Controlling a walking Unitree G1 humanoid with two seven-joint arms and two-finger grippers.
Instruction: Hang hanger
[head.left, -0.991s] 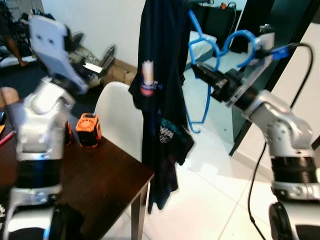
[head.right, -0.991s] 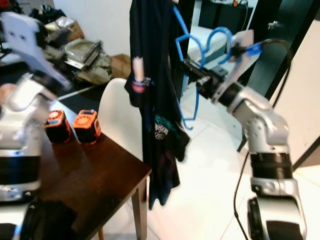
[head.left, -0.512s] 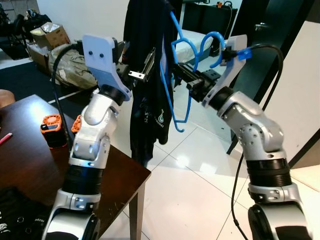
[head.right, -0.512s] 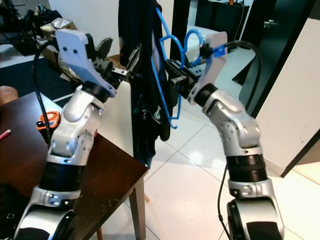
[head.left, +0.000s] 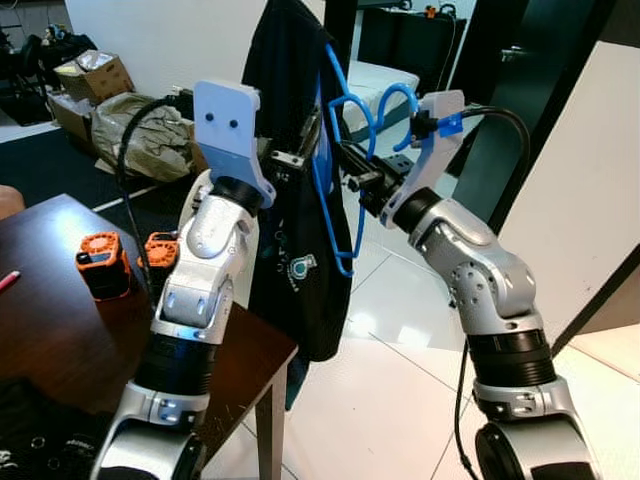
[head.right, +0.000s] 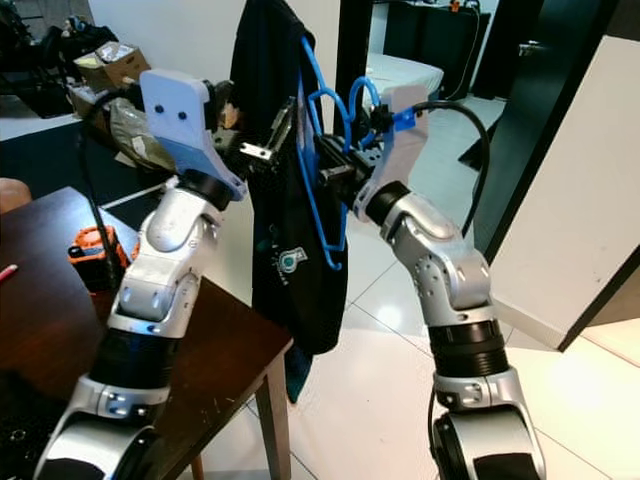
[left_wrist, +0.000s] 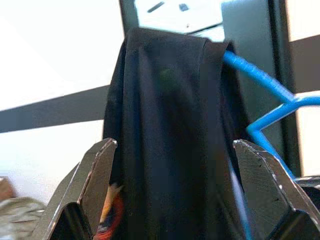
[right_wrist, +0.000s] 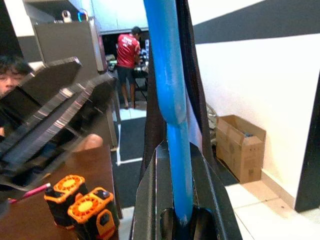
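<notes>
While gripped near the hook of its blue frame, the hanger (head.left: 340, 170) sits held up between both arms, with the dark shirt (head.left: 290, 200) draped over it and trailing down past the edge of the brown table (head.left: 60, 340). Clamped on the blue rod by the right gripper (right_wrist: 182, 200), fingers closed tight around it in the right wrist view. Facing the cloth from the other side, the left gripper (left_wrist: 175, 190), fingers (left_wrist: 95, 170) spread wide with the shirt's fold between them but not touching it.

Compared with a second ago: left arm moved across toward the shirt at about the same height, right arm drawn in toward the body, garment and hanger now nearer the head camera. Half a second ago already much the same pose, only slightly further off. Probably a move toward a two-handed hold or a steadying of the shirt before the hook goes onto a rail; no rail or peg clearly made out. Hanging itself not yet done.

On the table, two orange tool batteries (head.left: 105, 265), well apart from the work. Behind, a cardboard box (right_wrist: 240, 147) by the white wall, and a person in a red top (right_wrist: 129, 52) far back.
</notes>
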